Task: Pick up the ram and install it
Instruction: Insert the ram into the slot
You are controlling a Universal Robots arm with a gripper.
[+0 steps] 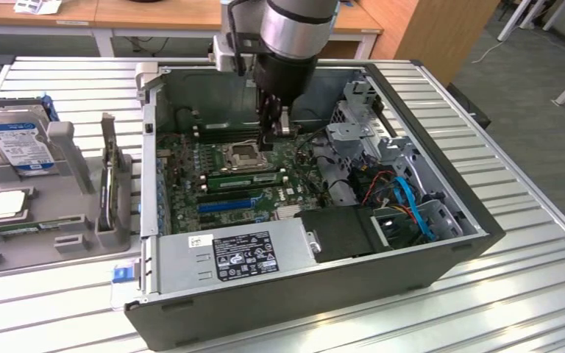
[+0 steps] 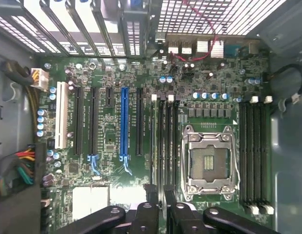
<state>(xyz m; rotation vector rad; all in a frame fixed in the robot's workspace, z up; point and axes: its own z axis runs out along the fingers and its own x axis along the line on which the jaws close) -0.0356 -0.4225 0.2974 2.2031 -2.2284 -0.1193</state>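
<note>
The ram [image 1: 248, 177] is a thin green stick standing on edge in a motherboard slot just in front of the empty processor socket [image 1: 243, 156]. In the wrist view the ram [image 2: 154, 141] shows edge-on among the black slots beside the socket [image 2: 209, 163]. My gripper [image 1: 274, 136] hangs straight down inside the open computer case, above the board and slightly behind the stick, apart from it. Its two dark fingers [image 2: 151, 195] stand a narrow gap apart, over the slot bank. My gripper [image 2: 159, 192] holds nothing that I can see.
The case walls [image 1: 293, 301] ring the board, with the power supply [image 1: 233, 254] in front and drive cage and cables [image 1: 400, 198] to the exterior view's right. On the left, a grey fixture [image 1: 27, 257] holds a hard drive [image 1: 18, 143], a processor chip [image 1: 8, 204] and a thin green board [image 1: 27, 224].
</note>
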